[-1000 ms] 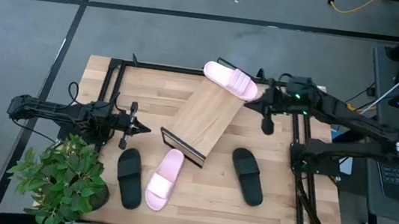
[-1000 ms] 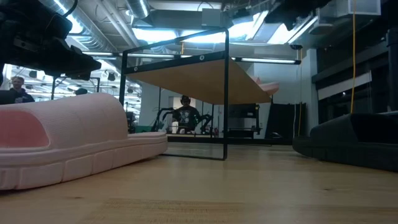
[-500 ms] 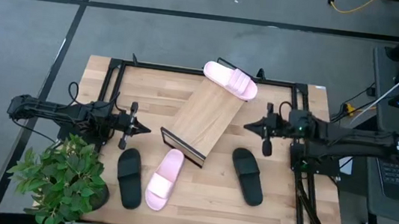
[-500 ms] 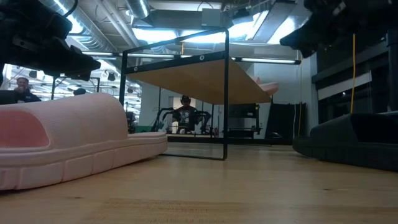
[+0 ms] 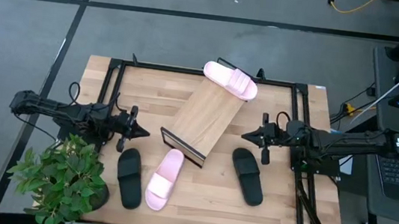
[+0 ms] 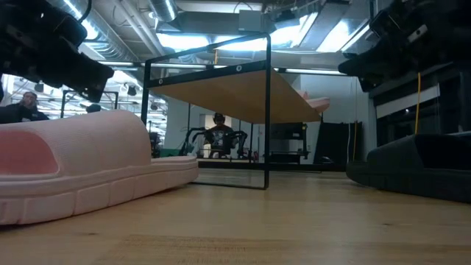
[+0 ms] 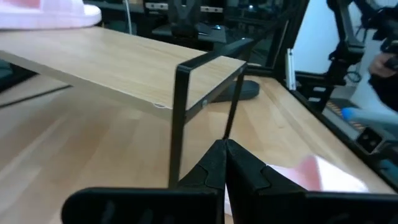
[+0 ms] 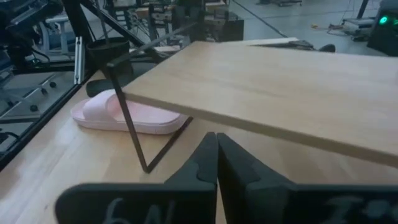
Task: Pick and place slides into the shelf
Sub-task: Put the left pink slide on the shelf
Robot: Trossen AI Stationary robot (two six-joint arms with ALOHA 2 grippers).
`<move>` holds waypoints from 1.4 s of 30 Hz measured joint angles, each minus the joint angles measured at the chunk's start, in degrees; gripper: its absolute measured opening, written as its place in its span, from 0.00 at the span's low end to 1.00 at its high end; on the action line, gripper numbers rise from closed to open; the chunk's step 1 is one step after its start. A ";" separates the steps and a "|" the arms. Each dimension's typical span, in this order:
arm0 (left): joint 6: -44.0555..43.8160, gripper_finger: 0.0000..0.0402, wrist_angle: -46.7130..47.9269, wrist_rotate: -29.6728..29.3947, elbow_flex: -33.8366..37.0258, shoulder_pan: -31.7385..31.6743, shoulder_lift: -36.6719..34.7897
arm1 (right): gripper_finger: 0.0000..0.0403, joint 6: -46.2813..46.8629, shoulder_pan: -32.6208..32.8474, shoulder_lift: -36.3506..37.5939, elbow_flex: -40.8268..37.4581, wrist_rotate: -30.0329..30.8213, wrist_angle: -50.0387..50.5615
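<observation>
The shelf (image 5: 206, 120) stands slanted mid-table, its light-wood board on a black frame (image 7: 181, 112). One pink slide (image 5: 230, 80) lies sole-down on the board's far end. A second pink slide (image 5: 164, 178) and a black slide (image 5: 129, 178) lie on the table by the near edge, and another black slide (image 5: 248, 176) lies to the right. My left gripper (image 5: 145, 130) is shut, level, left of the shelf's near end. My right gripper (image 5: 246, 136) is shut, level, right of the shelf. Neither holds anything.
A potted plant (image 5: 64, 179) stands at the near left corner. Black frame rails (image 5: 115, 87) run along the table's left, far and right sides. Bare tabletop (image 5: 205, 195) shows between the near pink slide and the right black slide.
My right gripper has left the pink slide on the shelf's far end. It has come down, toward the near edge, staying shut. My left gripper has rolled a little in place. No slide has moved.
</observation>
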State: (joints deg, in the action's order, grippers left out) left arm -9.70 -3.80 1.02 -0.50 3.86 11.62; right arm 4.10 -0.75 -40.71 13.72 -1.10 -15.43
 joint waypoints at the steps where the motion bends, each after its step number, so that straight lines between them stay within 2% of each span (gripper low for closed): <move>1: -0.72 0.00 -0.34 0.00 -0.01 0.37 0.00 | 0.01 -0.06 0.00 0.00 0.02 -0.02 -0.04; 7: 1.63 0.00 -7.05 1.04 -0.42 2.53 -0.02 | 0.02 -1.57 0.00 0.00 0.02 -0.46 0.27; 12: 1.19 0.00 -7.10 4.31 -3.15 5.84 0.49 | 0.02 -4.40 -0.02 -0.02 0.02 -0.50 0.30; 16: 1.21 0.00 -5.88 3.72 -5.80 9.13 2.41 | 0.02 -4.08 -0.02 -0.02 0.02 -0.52 0.32; 18: 1.21 0.00 -4.27 1.60 -7.56 10.68 4.04 | 0.02 -3.21 -0.02 -0.02 0.02 -0.57 0.28; 24: 1.26 0.00 -2.19 -2.05 -12.46 14.50 13.17 | 0.02 -3.15 -0.02 -0.02 0.02 -0.59 0.26; 29: 1.21 0.00 2.26 -7.33 -17.27 16.20 21.70 | 0.02 -3.90 -0.09 -0.02 0.04 -0.59 -0.19; 33: 1.25 0.00 2.89 -7.45 -21.87 17.02 28.43 | 0.02 -4.83 -0.09 -0.02 0.04 -0.60 -0.24; 42: 1.27 0.00 12.87 -7.36 -33.93 17.48 43.33 | 0.02 -4.39 -0.09 -0.02 0.04 -0.61 -0.23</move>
State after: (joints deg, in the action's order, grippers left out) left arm -8.43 9.07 -6.34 -34.44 21.34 54.94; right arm -0.30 -0.84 -40.73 13.76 -1.72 -15.66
